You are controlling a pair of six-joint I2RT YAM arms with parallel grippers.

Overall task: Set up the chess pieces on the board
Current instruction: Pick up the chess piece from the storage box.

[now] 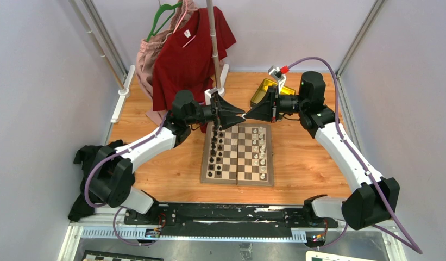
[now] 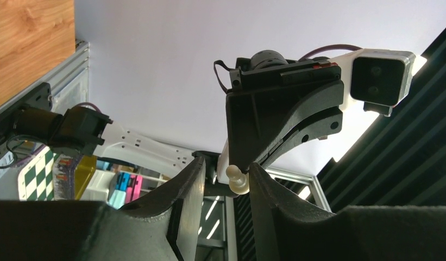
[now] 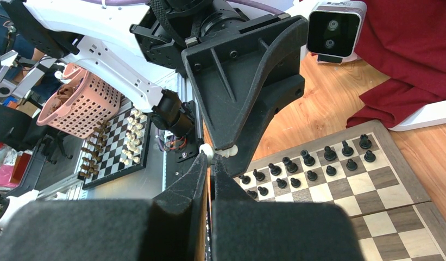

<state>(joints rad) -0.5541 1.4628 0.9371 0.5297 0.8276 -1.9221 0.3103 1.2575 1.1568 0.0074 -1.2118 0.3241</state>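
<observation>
Over the wooden table (image 1: 155,157), right gripper (image 3: 209,162) pinches a white chess piece (image 2: 237,180); left gripper (image 2: 226,166) is nearly closed around it, above the board (image 1: 226,181).

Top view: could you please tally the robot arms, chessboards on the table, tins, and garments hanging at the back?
Robot arms: 2 (left arm, right arm)
Chessboard: 1
Gold tin: 1
Hanging garments: 2 (red shirt, pink garment)
Total: 6

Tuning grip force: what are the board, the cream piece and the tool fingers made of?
Board: wood or veneer, grain visible, satin. Cream piece: smooth, slightly glossy, probably plastic. Left tool fingers: matte black, grainy surface, likely printed plastic.
</observation>
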